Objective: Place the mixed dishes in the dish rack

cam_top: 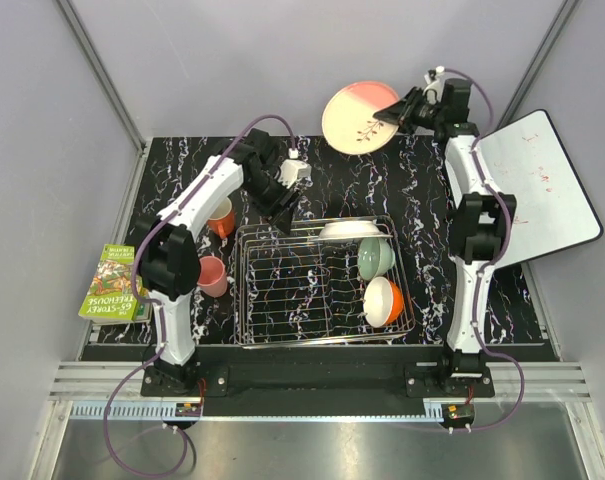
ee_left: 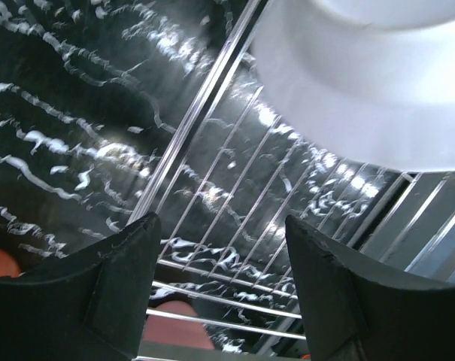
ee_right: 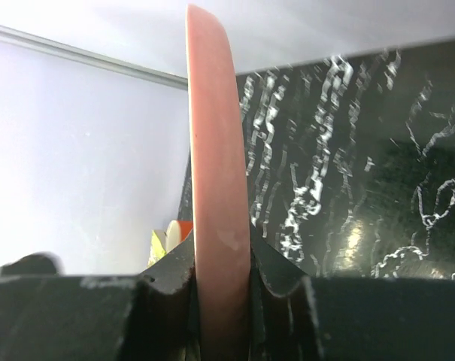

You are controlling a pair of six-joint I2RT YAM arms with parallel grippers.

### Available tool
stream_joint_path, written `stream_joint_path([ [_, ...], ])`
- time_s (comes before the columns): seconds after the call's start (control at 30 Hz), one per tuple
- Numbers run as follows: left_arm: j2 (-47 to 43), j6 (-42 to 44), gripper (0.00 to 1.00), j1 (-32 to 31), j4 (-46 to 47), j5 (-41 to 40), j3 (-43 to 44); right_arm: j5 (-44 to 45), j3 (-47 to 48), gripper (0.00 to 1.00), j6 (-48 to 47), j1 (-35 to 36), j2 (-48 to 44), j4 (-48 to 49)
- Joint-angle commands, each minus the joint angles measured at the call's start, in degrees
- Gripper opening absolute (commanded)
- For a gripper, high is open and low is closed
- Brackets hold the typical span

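Note:
The silver wire dish rack sits mid-table and holds a white plate, a pale green bowl and an orange bowl with a white inside. An orange mug and a smaller pink mug stand on the table left of the rack. My left gripper hovers over the rack's far left corner, open, with only rack wires between its fingers and the white plate ahead. My right gripper is raised at the far right, shut on the rim of the pink-and-peach plate, which stands on edge.
A green book lies off the table's left edge. A white board leans at the right, beside the right arm. Grey walls close in the back and both sides.

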Motion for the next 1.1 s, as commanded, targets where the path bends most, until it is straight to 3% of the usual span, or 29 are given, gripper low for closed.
stream_joint_path([
  [0.0, -1.06, 4.34, 0.70, 0.72, 1.67, -5.45, -0.78, -4.99, -1.93, 0.00, 0.00, 0.96, -11.49, 5.56],
  [0.33, 6.13, 5.75, 0.70, -0.51, 4.75, -15.91, 1.93, -4.56, -11.16, 0.00, -3.06, 0.78, -24.31, 5.65],
  [0.87, 22.40, -1.72, 0.62, -0.16, 4.32, -21.36, 22.76, 1.24, -40.42, 0.00, -9.92, 0.17, -55.43, 10.91],
  [1.07, 24.17, -4.53, 0.60, -0.07, 4.49, -20.93, 23.47, -3.32, -49.21, 0.00, -17.82, 2.79, -65.63, 12.07],
])
